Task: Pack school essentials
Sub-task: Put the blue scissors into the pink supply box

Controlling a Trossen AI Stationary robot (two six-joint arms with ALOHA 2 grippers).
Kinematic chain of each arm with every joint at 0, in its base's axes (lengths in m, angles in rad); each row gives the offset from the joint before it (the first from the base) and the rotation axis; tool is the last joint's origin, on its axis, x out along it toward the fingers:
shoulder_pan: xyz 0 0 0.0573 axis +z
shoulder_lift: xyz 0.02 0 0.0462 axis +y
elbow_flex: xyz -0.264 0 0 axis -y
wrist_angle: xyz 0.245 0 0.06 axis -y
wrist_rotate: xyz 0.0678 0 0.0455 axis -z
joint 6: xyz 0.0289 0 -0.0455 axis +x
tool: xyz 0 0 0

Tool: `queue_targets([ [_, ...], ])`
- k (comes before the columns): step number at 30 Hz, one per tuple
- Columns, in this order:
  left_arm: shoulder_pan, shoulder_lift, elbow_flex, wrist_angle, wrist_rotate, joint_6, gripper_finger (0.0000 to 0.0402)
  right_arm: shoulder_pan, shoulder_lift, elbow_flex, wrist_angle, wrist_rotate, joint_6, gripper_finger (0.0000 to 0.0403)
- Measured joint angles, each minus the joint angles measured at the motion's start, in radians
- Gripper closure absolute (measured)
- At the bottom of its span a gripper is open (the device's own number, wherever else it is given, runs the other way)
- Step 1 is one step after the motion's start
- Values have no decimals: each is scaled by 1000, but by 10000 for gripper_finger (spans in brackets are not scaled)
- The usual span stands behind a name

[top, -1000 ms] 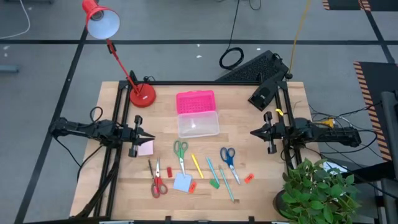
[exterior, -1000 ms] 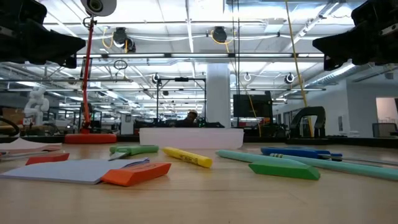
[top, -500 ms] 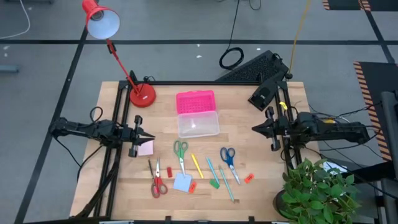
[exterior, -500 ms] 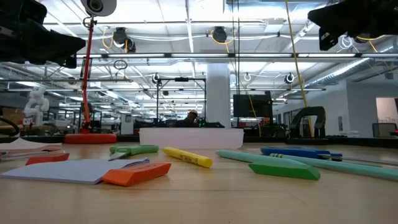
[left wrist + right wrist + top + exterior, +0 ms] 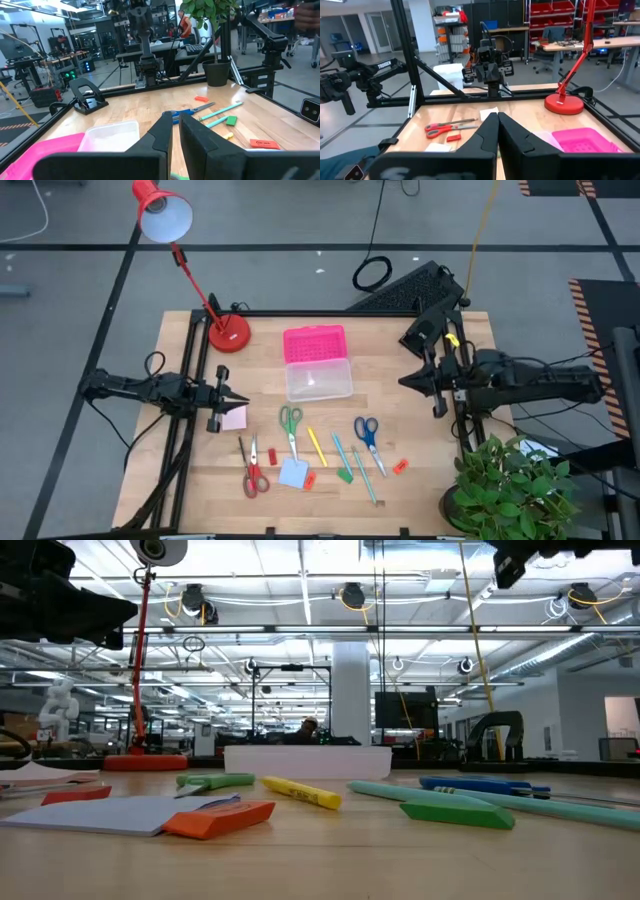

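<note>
**Stationery loose on table, both grippers empty**

Scissors [image 5: 290, 421], pencils [image 5: 343, 452], erasers [image 5: 345, 475] and note pads [image 5: 293, 473] lie scattered before the clear box [image 5: 319, 379]. Left gripper [image 5: 240, 400] and right gripper [image 5: 406, 383] hover at opposite edges, fingers closed on nothing.

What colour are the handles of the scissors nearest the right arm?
Blue handles, clearest in the high view.

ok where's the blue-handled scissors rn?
In the high view the blue-handled scissors lie right of centre on the table, between the teal pencils and the small red eraser, nearer the right gripper.
</note>
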Motion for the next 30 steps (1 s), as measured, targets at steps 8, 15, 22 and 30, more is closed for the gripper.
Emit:
queue_targets([
  [8,0,0,0,0,0,0,364,0,66,139,-144,0,0,403],
  [15,0,0,0,0,0,0,364,0,102,216,-251,1,0,403],
  [22,0,0,0,16,0,0,364,0,153,290,-330,2,19,403],
  [30,0,0,0,15,0,0,364,0,242,389,-446,4,50,403],
])
